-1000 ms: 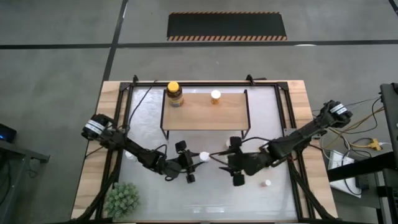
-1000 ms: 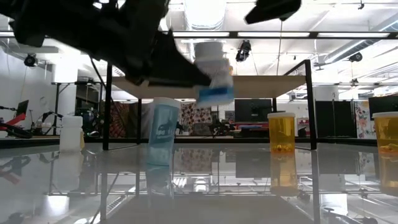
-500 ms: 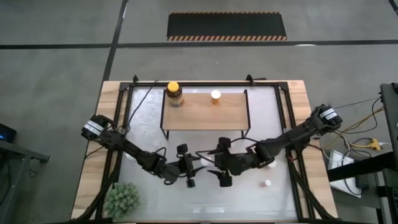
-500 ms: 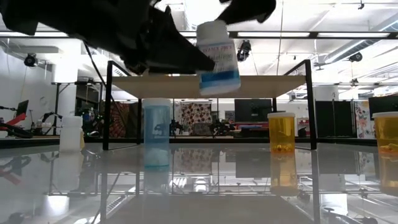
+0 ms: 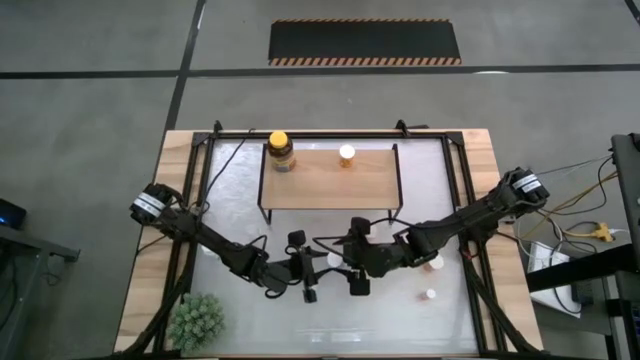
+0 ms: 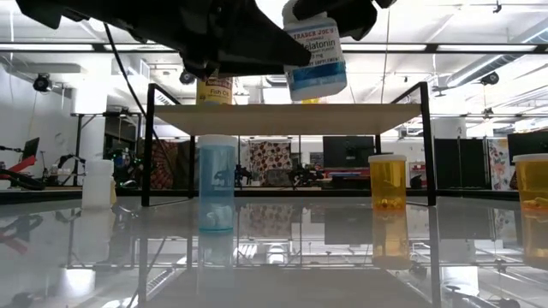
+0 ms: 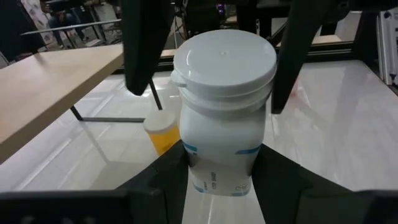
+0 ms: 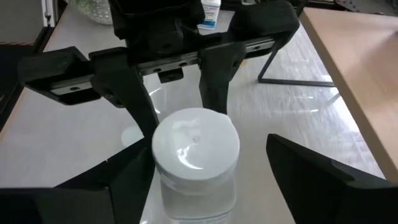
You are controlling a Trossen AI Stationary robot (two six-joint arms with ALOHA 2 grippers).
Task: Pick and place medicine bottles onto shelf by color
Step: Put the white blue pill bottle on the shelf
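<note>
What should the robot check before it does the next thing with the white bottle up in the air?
1. Left gripper holds the white bottle: ok, shut on its lower body.
2. Right gripper lined up: ok, its fingers sit either side of the cap.
3. Right gripper has hold of the bottle: not ok, it is open.
4. Bottle clear of the table: ok, up near the shelf top in the low view.
5. Room on the shelf: ok, only the amber jar and a small orange bottle stand at its back edge.
</note>
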